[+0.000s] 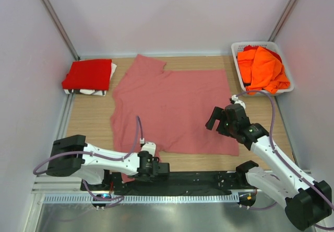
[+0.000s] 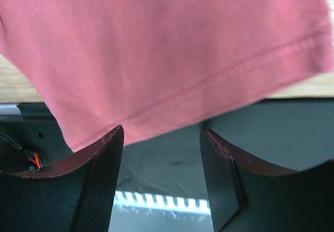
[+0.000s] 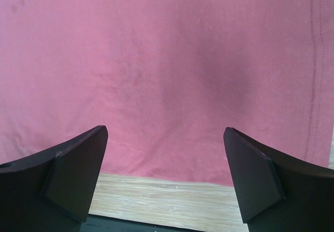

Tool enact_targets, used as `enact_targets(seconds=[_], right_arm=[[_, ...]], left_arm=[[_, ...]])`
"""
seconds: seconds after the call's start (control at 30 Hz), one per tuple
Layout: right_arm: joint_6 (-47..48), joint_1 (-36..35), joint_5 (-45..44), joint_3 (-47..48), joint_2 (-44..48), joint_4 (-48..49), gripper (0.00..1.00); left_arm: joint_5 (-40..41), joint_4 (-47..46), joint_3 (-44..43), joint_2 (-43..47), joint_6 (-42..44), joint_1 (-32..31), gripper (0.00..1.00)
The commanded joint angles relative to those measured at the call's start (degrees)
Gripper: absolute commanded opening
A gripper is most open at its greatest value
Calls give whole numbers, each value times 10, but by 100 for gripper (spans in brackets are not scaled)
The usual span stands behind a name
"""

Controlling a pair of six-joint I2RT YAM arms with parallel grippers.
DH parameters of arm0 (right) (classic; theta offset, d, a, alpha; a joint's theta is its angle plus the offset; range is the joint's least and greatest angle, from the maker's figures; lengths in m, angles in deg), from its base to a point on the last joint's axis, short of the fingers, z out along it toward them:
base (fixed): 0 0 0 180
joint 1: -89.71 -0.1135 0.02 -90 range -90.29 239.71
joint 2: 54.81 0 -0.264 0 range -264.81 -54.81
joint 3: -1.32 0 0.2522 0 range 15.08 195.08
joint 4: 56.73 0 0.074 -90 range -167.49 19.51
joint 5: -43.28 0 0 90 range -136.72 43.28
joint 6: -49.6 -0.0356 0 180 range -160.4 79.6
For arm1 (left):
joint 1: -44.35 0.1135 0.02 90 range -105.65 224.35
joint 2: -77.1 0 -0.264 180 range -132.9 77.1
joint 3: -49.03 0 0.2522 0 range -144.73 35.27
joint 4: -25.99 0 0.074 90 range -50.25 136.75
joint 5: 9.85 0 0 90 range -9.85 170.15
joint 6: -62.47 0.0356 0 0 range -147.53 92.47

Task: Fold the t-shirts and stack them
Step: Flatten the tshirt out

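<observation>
Left gripper is part open and right gripper gapes wide; I should nip the pink t-shirt evenly at its near edge.

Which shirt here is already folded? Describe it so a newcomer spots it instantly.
On the wooden table, look to the far left corner. The red t-shirt lies there, folded into a neat rectangle over something white. The pink t-shirt beside it is spread flat, and the orange t-shirts are heaped in the basket.
</observation>
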State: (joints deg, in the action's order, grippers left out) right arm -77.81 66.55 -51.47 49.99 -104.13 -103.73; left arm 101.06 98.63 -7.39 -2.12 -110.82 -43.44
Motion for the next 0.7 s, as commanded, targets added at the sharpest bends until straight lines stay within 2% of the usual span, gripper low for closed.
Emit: enact_targets(seconds=[0.0, 0.17, 0.33, 0.43, 0.67], right_arm=[[-5, -4, 4, 2, 7, -2, 100], [-4, -5, 2, 3, 1, -2, 100], [-3, -4, 2, 2, -8, 0, 100], [-1, -4, 3, 4, -14, 1, 100], [-2, -4, -2, 4, -27, 1, 100]], left_arm=[[41, -19, 5, -32, 11, -5, 61], [48, -36, 8, -63, 15, -4, 61], [66, -53, 24, -74, 17, -4, 54], [72, -67, 44, -64, 20, 7, 48], [66, -124, 92, -9, 31, 31, 48]])
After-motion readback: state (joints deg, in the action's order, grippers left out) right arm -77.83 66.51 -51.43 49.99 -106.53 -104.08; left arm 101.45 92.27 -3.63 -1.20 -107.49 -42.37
